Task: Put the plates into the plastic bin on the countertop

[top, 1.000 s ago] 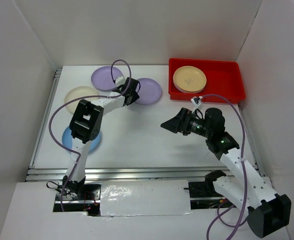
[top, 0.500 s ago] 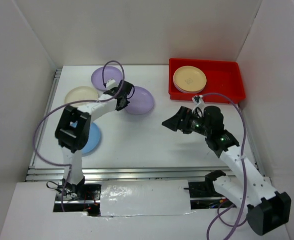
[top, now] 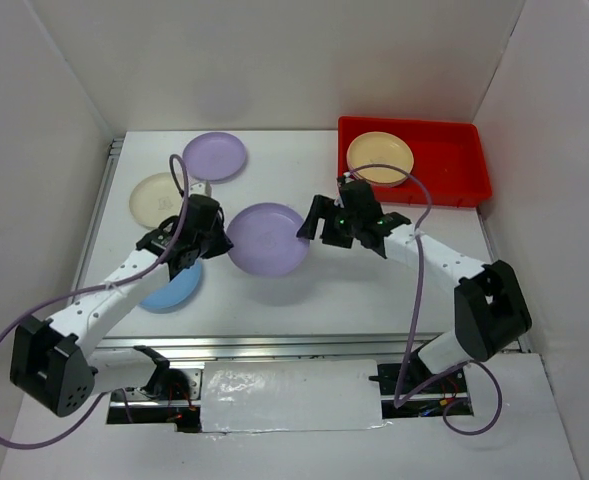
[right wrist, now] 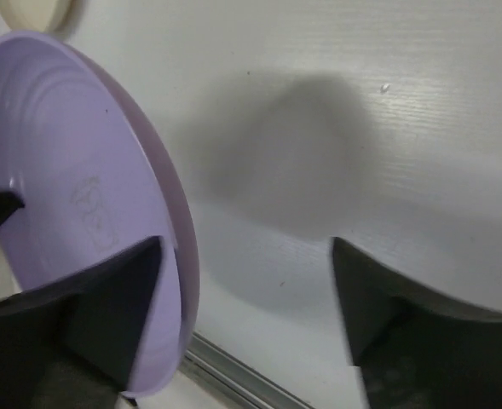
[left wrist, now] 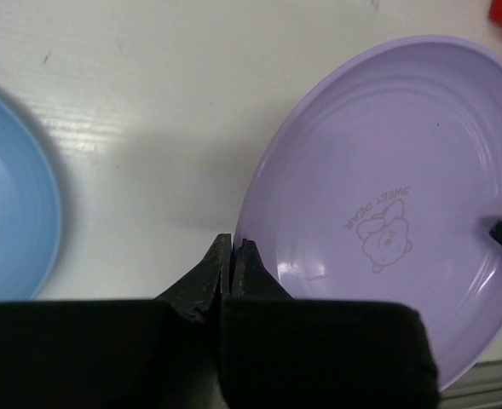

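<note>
My left gripper (top: 224,241) is shut on the left rim of a purple plate (top: 267,238) and holds it tilted above the middle of the white countertop (top: 354,290). The left wrist view shows the pinched rim (left wrist: 232,245) and the plate's bear print (left wrist: 378,213). My right gripper (top: 309,224) is open with the plate's right rim (right wrist: 72,196) between its jaws, not closed on it. The red bin (top: 449,165) at the back right holds a yellow-orange plate (top: 380,158). A second purple plate (top: 214,156), a cream plate (top: 157,197) and a blue plate (top: 171,287) lie at the left.
White walls close in the back and both sides. A metal rail (top: 274,343) runs along the near edge, and another along the left edge. The blue plate (left wrist: 12,230) lies just left of my left gripper. Purple cables loop off both arms.
My left gripper has carried the purple plate from the back toward the middle and lifted it. My right gripper has swung left and now straddles the plate's right rim.
</note>
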`<state>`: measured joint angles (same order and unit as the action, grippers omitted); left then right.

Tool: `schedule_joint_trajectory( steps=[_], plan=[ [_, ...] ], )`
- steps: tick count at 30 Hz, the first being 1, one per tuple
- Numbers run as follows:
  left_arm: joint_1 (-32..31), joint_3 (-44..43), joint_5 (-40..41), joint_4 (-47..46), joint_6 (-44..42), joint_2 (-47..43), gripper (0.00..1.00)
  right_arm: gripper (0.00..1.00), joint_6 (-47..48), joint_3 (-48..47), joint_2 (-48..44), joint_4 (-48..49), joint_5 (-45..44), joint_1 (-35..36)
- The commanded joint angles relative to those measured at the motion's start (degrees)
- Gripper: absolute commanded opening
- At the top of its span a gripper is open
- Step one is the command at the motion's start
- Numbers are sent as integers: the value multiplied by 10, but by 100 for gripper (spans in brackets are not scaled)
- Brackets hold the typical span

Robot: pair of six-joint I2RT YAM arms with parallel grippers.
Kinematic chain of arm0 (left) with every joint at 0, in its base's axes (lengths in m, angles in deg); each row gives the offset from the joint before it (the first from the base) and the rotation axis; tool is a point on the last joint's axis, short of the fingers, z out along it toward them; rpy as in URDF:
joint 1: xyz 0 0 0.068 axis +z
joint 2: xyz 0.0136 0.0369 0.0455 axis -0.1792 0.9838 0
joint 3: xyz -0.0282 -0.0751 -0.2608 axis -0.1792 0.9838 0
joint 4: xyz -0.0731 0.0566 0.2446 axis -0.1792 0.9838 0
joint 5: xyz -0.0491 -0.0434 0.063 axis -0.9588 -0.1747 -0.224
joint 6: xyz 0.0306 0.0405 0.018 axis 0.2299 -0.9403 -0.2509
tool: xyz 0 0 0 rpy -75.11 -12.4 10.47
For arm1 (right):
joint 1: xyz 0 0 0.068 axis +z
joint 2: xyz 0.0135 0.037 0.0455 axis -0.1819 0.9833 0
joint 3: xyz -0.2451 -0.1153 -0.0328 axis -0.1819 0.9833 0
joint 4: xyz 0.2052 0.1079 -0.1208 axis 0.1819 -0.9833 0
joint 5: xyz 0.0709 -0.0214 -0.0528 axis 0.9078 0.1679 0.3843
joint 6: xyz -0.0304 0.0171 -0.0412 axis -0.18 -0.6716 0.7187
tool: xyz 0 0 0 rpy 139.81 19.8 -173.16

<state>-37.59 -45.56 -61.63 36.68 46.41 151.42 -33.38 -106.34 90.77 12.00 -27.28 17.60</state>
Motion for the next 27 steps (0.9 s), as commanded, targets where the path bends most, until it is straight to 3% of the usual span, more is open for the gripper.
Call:
schedule_joint_trajectory(
  steps=[1,3,4,6,7,8,10,11,12,13,17,20,24,27],
  plan=[
    [-2,6,-24,24,-30,-70,0,76,1,-42,20,-9,-51,36],
    [2,7,-16,48,-37,-93,0,61,-4,-40,28,-12,-61,54],
    [4,7,-10,55,-39,-112,0,47,-5,-38,34,-10,-56,61],
    [12,7,-13,67,-44,-132,0,31,-11,-32,39,-4,-49,80],
    [14,7,-20,68,-44,-137,0,9,-13,-30,42,1,-48,87],
    [16,6,-23,69,-48,-141,0,1,-15,-29,43,-2,-52,95],
    [20,-9,-19,88,-47,-144,20,0,-20,-33,43,-12,-74,113],
    [20,-17,-12,99,-45,-143,36,0,-22,-41,41,-17,-81,116],
    [20,-24,-7,129,-44,-146,89,0,-23,-45,38,-34,-89,113],
    [20,-41,14,145,-44,-151,99,0,-23,-53,37,-45,-102,105],
    [20,-95,85,240,-62,-195,99,0,-20,-107,30,-80,-112,22],
    [20,-130,132,298,-92,-244,99,0,-33,-169,51,-110,-147,-86],
    [21,-117,135,297,-154,-302,99,0,-58,-250,134,-120,-155,-208],
    [4,-79,187,290,-138,-341,99,0,-63,-365,234,-173,-182,-264]
  ],
)
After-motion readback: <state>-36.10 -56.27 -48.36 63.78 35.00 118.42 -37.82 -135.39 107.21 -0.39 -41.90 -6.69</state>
